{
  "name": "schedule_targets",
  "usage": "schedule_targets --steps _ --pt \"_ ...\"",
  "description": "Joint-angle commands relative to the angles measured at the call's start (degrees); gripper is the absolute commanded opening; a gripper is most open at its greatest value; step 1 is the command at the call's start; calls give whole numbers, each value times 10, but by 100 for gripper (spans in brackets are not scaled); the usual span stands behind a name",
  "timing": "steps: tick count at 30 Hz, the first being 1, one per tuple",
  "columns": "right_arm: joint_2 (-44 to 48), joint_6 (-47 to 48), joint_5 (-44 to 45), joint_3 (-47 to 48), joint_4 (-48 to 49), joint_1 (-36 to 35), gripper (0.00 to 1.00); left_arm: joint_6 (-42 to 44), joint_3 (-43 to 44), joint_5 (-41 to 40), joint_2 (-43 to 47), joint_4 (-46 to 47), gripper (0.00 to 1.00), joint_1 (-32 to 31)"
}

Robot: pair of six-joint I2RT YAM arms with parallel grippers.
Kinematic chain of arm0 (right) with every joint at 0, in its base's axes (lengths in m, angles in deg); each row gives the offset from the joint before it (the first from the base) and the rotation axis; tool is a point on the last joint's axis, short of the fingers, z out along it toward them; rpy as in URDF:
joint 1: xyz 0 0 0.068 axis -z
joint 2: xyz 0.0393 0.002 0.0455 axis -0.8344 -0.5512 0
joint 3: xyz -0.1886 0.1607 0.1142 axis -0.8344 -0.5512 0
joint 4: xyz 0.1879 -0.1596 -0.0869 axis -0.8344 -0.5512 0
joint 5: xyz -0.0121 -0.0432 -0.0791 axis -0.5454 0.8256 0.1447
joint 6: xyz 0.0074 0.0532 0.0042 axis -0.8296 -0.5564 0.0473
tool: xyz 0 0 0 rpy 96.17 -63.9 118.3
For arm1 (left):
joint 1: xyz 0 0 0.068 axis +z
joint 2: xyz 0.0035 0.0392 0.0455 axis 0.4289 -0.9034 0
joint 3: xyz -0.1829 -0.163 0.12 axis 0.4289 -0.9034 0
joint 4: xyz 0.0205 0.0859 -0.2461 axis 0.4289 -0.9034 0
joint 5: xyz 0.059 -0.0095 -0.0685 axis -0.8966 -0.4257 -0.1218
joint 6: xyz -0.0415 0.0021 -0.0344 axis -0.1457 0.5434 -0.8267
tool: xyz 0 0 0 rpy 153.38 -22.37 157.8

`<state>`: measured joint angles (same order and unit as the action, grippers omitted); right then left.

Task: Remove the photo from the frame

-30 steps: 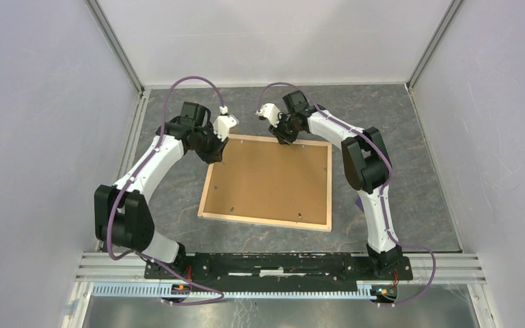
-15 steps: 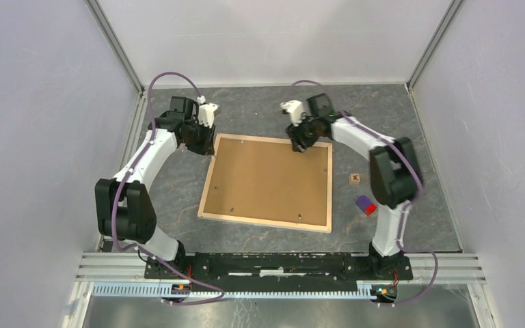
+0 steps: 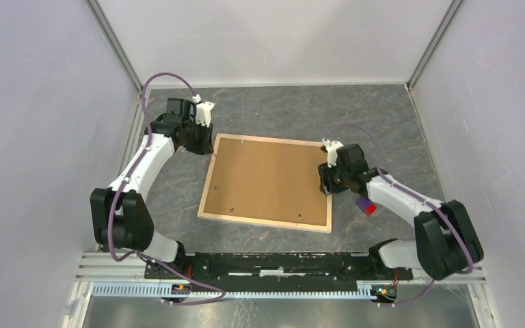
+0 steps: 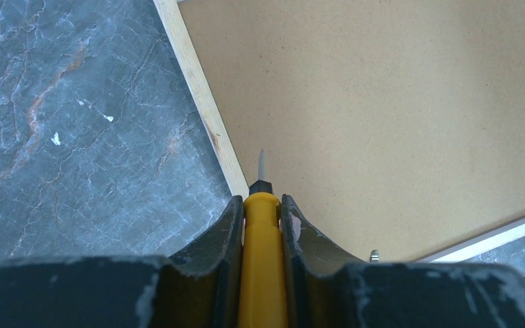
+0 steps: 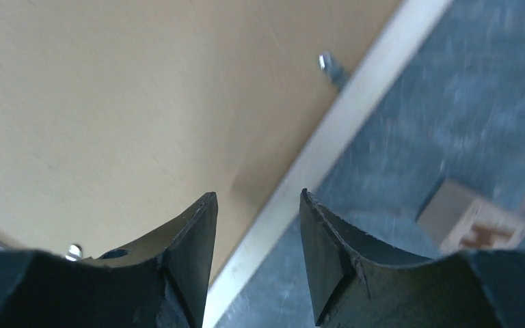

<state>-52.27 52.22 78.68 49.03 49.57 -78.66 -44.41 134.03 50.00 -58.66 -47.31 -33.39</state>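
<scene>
Most seems left: the large pale-wood picture frame [image 3: 266, 221] lies face down in the middle of the table [image 3: 178, 198], brown fibreboard backing [image 3: 266, 179] still in; left gripper [image 4: 262, 202] clamps a yellow-handled pick [image 4: 262, 273] toward the far-left corner, right gripper [image 5: 256, 197] gapes over the frame's right rim.

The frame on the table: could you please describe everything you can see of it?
The frame lies flat, back up, on the grey marbled table, a rectangle with narrow pale wood edges around a brown fibreboard backing panel. Small metal clips sit along its inner edges. The left pincer, shut on a yellow-handled tool, points its tip near the far left corner; the open right pincer hovers over the right edge. Contact cannot be judged.
</scene>
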Motion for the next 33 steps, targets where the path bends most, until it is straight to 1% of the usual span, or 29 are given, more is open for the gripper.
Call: schedule_targets --steps 1,4,7,9,11,13,16,18,19,22,25,28,31,33 --pt "78 -82 47 -64 59 1 53 -24 -6 -9 35 14 2 3" --pt "88 -97 72 -86 69 1 53 -25 -12 -12 38 14 2 3" --pt "77 -107 82 -94 74 0 53 -28 -13 -11 37 14 2 3" --pt "61 -110 82 -99 82 1 51 -31 -11 -10 34 14 2 3" --pt "42 -109 77 -98 87 1 43 -32 -7 -10 32 14 2 3" --pt "23 -103 77 -87 85 1 30 -31 -4 -10 32 13 2 3" --pt "-18 -88 74 -55 74 2 15 -27 -3 -11 33 10 2 3" --pt "-58 -64 78 -10 49 3 3 -25 -5 -12 34 9 2 5" --pt "-83 -52 75 14 39 6 0 -24 -6 -12 34 8 2 6" --pt "-155 5 31 93 9 25 0 -21 -7 -10 34 7 2 9" --pt "-227 115 -9 195 -45 32 0 -19 -7 -6 32 6 2 14" --pt "-303 212 -68 293 -91 38 0 -18 -10 -3 33 4 2 20" --pt "-381 300 -114 412 -139 42 0 -16 -10 5 31 -5 2 26" --pt "-442 355 -133 509 -193 42 0 -14 -10 14 29 -12 2 31"
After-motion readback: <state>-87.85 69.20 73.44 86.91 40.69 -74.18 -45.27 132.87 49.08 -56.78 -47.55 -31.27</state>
